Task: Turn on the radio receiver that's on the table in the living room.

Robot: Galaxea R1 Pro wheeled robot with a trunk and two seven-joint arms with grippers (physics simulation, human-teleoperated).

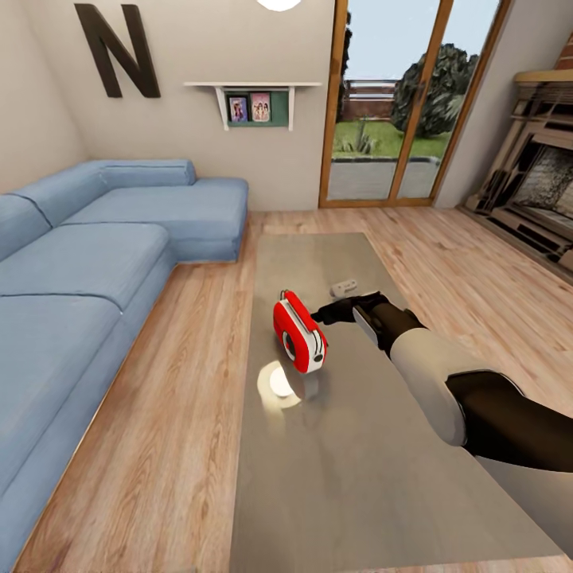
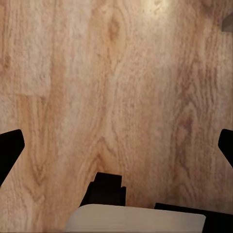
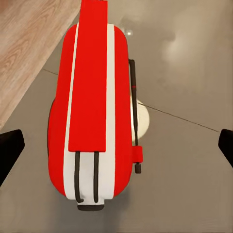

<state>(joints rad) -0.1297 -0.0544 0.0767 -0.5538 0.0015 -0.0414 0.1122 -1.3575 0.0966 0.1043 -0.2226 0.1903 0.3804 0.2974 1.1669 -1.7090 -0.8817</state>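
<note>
Reaching in from the right across the table (image 1: 350, 477) — right gripper (image 1: 328, 313) just beside the radio's (image 1: 300, 333) far-right edge, contact too close to call from the head view. Fingers spread wide in the right wrist view, tips (image 3: 9, 150) at both edges of the picture, radio (image 3: 94, 114) square between them but nothing clamped. Standing upright on a narrow base near the table's left edge, dial face turned toward the near left, thin handle and slim aerial along the top.

Looks light and rigid — hard glossy shell, probably slick under the pads, and tall for its footprint, so likely to tip or skate on the shiny top if shoved. Best guess: no lift needed, only a gentle press or nudge on the body, low and steady, well clear of the handle and aerial, which look like the flimsy bits. Floor close on the left, so pushing that way risky.

Small grey gadget (image 1: 344, 287) lying flat just beyond the gripper. No containers on the table.

Left gripper (image 2: 116, 145) parted too, hanging over bare wood floor (image 2: 116, 87), holding nothing.
</note>
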